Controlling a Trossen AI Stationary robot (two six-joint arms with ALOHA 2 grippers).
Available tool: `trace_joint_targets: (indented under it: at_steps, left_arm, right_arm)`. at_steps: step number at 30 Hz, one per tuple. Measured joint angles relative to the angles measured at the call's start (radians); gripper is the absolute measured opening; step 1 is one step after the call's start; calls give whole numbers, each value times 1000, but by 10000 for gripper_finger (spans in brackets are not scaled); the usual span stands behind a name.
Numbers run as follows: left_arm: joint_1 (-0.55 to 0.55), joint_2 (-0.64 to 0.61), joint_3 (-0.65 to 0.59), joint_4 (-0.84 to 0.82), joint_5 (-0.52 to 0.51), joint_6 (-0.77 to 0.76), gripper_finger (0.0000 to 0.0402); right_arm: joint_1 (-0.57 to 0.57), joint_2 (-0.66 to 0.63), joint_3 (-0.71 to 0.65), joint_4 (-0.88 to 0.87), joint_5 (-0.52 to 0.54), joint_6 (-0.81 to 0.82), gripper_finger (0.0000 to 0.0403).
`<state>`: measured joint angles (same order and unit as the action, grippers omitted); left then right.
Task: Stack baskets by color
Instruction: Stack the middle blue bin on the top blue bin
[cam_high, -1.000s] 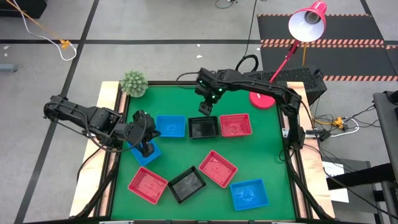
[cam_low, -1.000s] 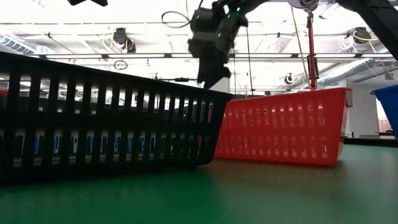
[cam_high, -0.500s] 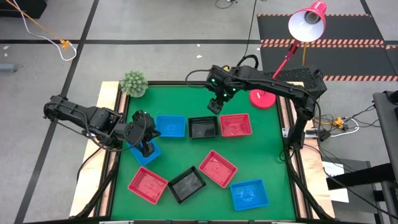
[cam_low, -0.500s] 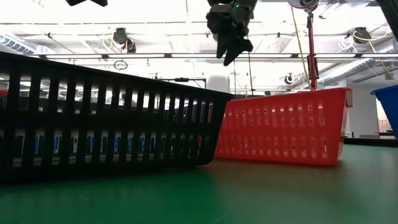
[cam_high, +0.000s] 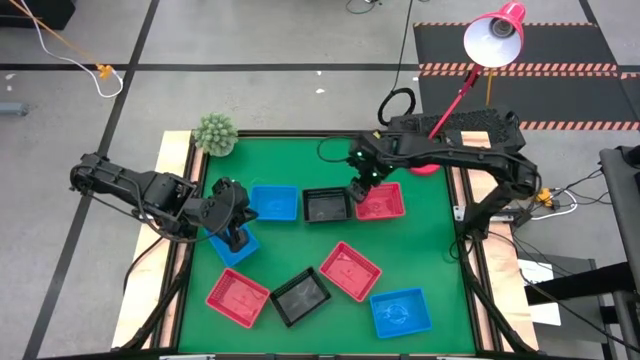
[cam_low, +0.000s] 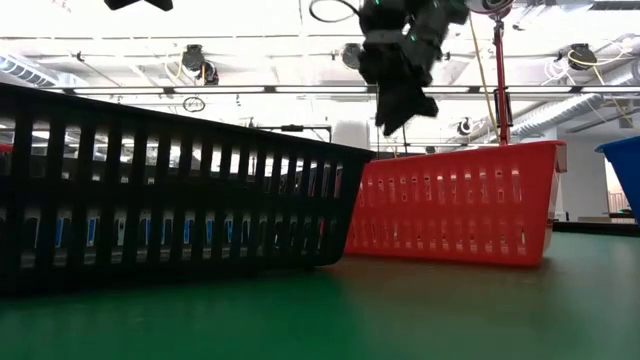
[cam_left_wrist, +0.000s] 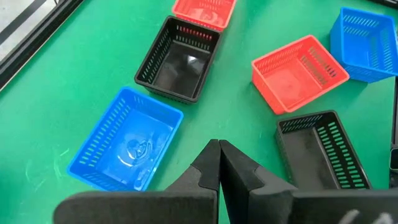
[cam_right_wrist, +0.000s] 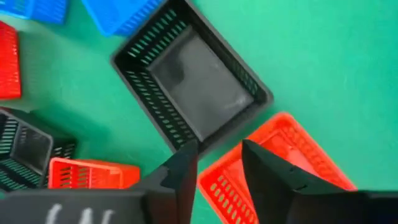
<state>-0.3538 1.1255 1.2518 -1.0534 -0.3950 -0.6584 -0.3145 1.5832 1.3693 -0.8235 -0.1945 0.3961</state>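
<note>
On the green table (cam_high: 430, 260), baskets (cam_high: 328, 205) lie scattered

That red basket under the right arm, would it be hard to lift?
Probably not. The red basket has thin slotted walls, so it is likely light and fairly stiff. Sitting flat on the green table, it should slide rather than tip. The right tool hovers over its edge.

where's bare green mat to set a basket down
Free: the mat right of the red basket, and the strip behind the back row. Crowded: the left edge, where the left pincer sits over a blue basket.
</note>
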Motion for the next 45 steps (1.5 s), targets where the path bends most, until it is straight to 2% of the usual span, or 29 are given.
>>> trace_joint_targets:
  at_steps: [4, 8, 13, 18, 26, 30, 38, 45]
  left_arm:
    - [0, 0, 0, -6, 0, 4, 5]
    - [-1, 0, 0, -6, 0, -16, 5]
    - [-13, 0, 0, -8, 2, -156, 5]
    - [-53, 0, 0, -10, 38, -323, 5]
    - [-172, 25, 0, -16, 53, -512, 6]
    - [-223, 58, 0, -19, 120, -611, 8]
    - [-249, 138, 0, -53, 240, -780, 50]
    - [-240, 158, 0, -115, 275, -883, 92]
  right_arm:
    - [-8, -40, -105, 42, -19, 42, 85]
    - [5, -43, -127, 28, -96, 47, 60]
    - [53, -45, -127, 24, -125, 95, 36]
    - [124, -92, -127, 35, -116, 179, 23]
    - [231, -201, -127, 22, -23, 268, 18]
    - [264, -242, -127, 19, 11, 274, 18]
    - [310, -265, -126, 40, 15, 267, 18]
    - [336, -264, -126, 41, 13, 220, 18]
